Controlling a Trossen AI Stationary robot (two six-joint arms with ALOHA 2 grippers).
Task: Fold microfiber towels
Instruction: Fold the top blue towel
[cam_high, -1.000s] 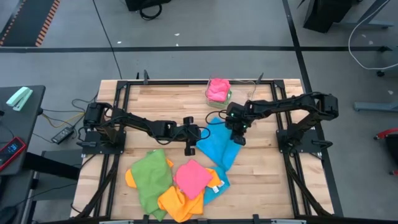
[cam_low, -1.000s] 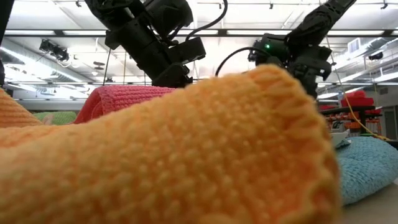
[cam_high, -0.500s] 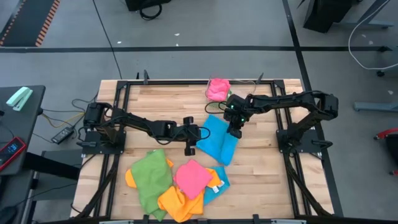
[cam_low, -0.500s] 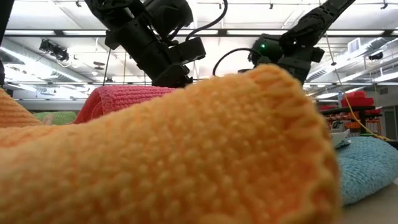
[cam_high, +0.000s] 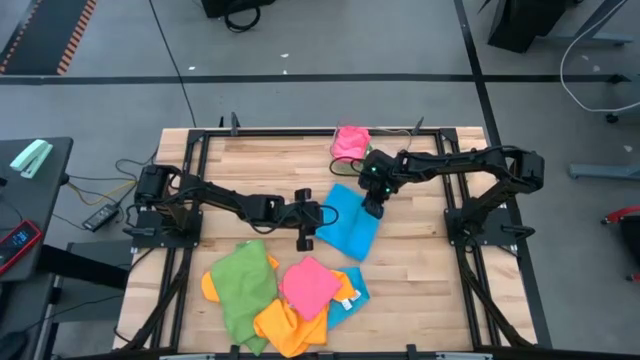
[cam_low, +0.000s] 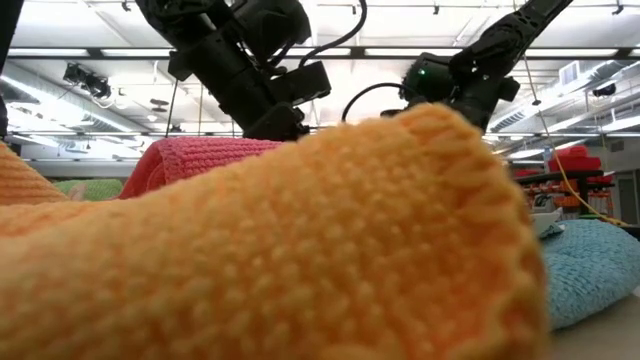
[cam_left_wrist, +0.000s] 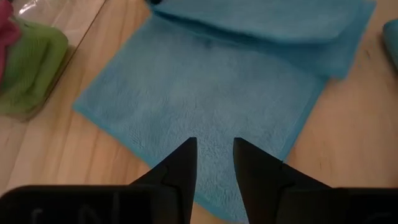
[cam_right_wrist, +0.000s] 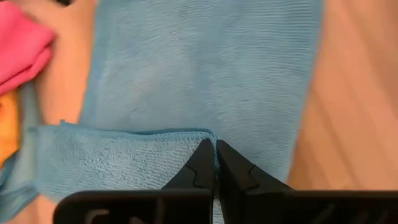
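Note:
A sky-blue microfiber towel (cam_high: 348, 225) lies on the wooden table near its middle, one part doubled over. My right gripper (cam_high: 372, 207) is shut on it from the right. My left gripper (cam_high: 326, 213) stands open at the towel's left edge (cam_left_wrist: 205, 180), fingertips over the cloth. A heap of green (cam_high: 240, 285), pink (cam_high: 308, 283), orange (cam_high: 285, 328) and blue (cam_high: 350, 293) towels lies near the front edge. My right gripper pinches the blue towel's turned-over edge (cam_right_wrist: 202, 134) between its two shut fingers (cam_right_wrist: 200, 163), slanting down from the table's right side. The raised part lies doubled back over the flat part (cam_right_wrist: 205, 68), which rests on the table. My left gripper: I cannot tell whether its fingertips (cam_left_wrist: 185, 158) touch the towel.
A clear tray (cam_high: 366, 156) with a pink towel (cam_high: 349, 143) and a green one (cam_left_wrist: 31, 68) stands at the far edge. In the low view an orange towel (cam_low: 300, 250) fills the foreground. Bare wood (cam_high: 430, 290) shows at the near right.
My right gripper has moved toward the table's far edge and a little left, rolling its wrist, still shut on the blue towel. The towel's near end has been drawn up and folded over, so the towel now reaches less far toward the front edge.

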